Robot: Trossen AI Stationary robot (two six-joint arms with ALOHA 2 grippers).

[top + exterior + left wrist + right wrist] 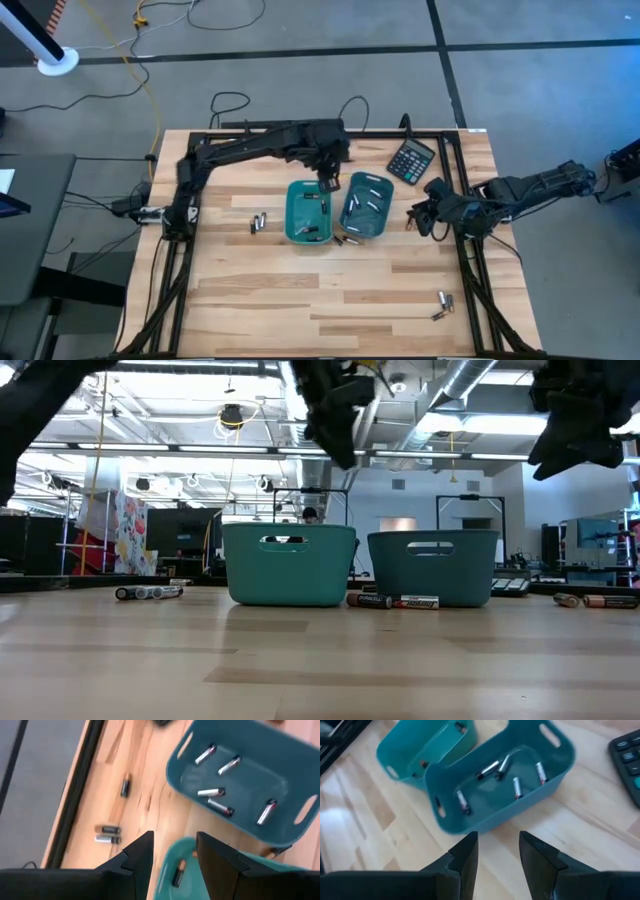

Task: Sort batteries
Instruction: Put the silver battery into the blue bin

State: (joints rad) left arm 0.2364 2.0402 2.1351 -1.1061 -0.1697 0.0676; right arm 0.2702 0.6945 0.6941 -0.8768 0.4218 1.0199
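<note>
Our left gripper (172,852) hangs open and empty over the left tray (308,213), our right gripper (497,851) open too, so we risk knocking a tray (366,207) while reaching for the batteries (260,223).

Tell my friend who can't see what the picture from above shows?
Two teal trays sit side by side mid-table, each holding batteries. The left gripper hovers over the left tray, the right gripper just right of the trays. Loose batteries and a calculator lie around.

Small silvery and dark batteries (368,203) lie flat.
Some sit inside two teal plastic trays (352,226); others rest on the wooden table (300,290).
</note>
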